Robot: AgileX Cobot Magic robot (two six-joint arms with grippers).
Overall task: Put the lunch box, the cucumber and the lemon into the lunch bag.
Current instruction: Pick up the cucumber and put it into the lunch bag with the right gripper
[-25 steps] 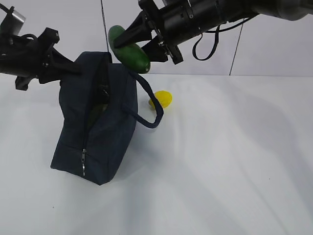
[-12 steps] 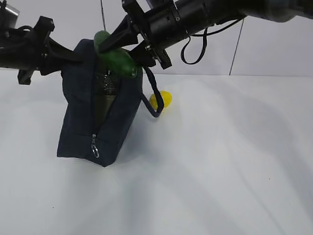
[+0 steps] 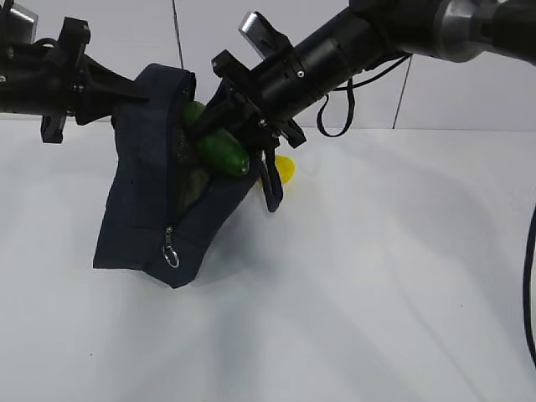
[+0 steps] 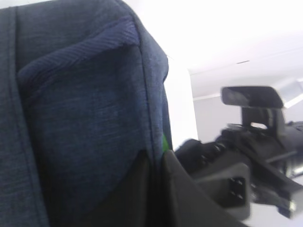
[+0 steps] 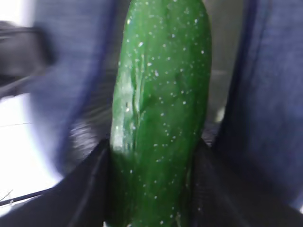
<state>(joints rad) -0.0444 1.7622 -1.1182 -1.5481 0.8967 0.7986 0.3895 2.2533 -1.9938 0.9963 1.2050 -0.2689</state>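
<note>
Between the right fingers (image 3: 219, 141), clamped cucumber (image 3: 219, 147) enters lunch bag (image 3: 146, 193) | left fingers (image 4: 154, 189) pinch bag's rim | lemon (image 3: 286, 170) just behind, still on tabletop (image 3: 377, 276) | lunch box unseen.

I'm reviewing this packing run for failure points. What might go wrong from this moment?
The lunch bag leans, held up by the left claw at its top edge; a slip may close the opening. The cucumber, clamped in the right claw, enters at an angle and may catch the rim. The lemon lies near the dangling handle.
</note>
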